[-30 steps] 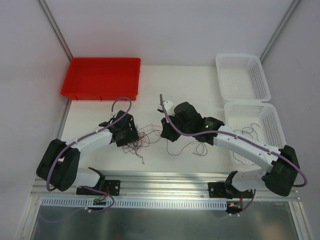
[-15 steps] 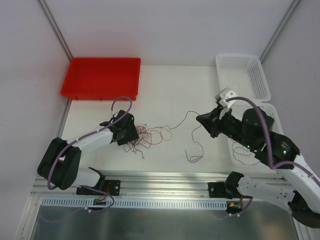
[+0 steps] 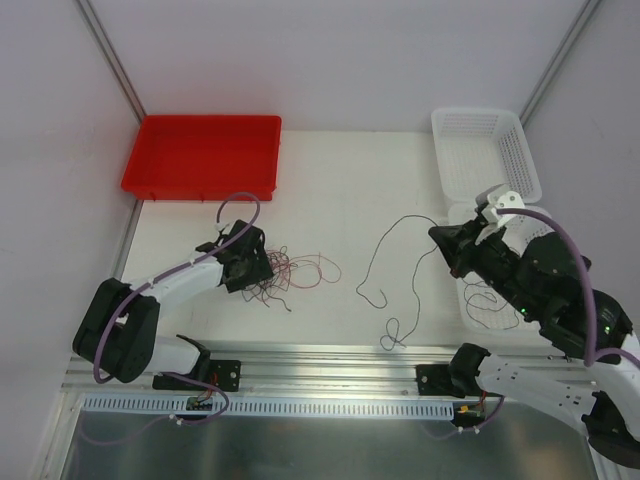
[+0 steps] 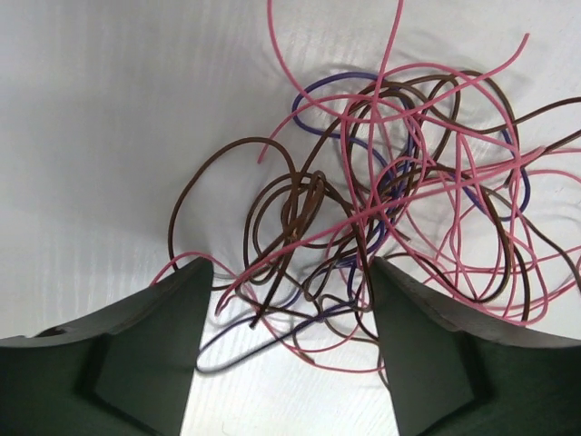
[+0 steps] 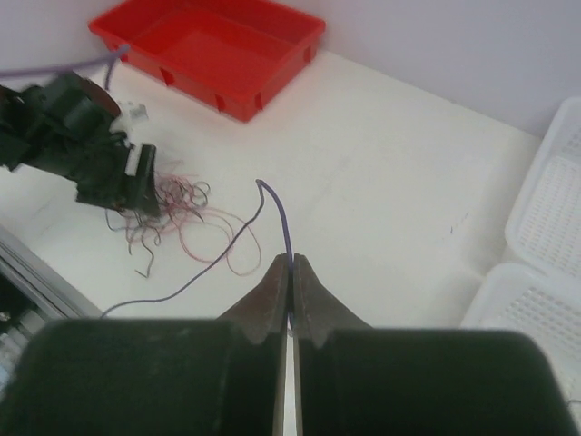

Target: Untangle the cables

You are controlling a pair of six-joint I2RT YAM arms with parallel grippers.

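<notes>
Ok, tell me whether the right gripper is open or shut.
Shut on the purple cable: in the right wrist view the right gripper has its jaws together, with the cable pinched between them.

Bright, even, diffuse light from above. White table (image 3: 330, 170) near washed out, no hard glare. Top view sharp. Left wrist view: tangle (image 4: 390, 209) crisp, faint soft shadows beside the strands; fingers (image 4: 136, 354) of the left gripper (image 4: 286, 263) dark, soft-focus. Right wrist view grainy, slightly blurred; right gripper (image 5: 290, 261) out of focus up close; purple cable (image 5: 285, 227) thin, perhaps smeared.
</notes>
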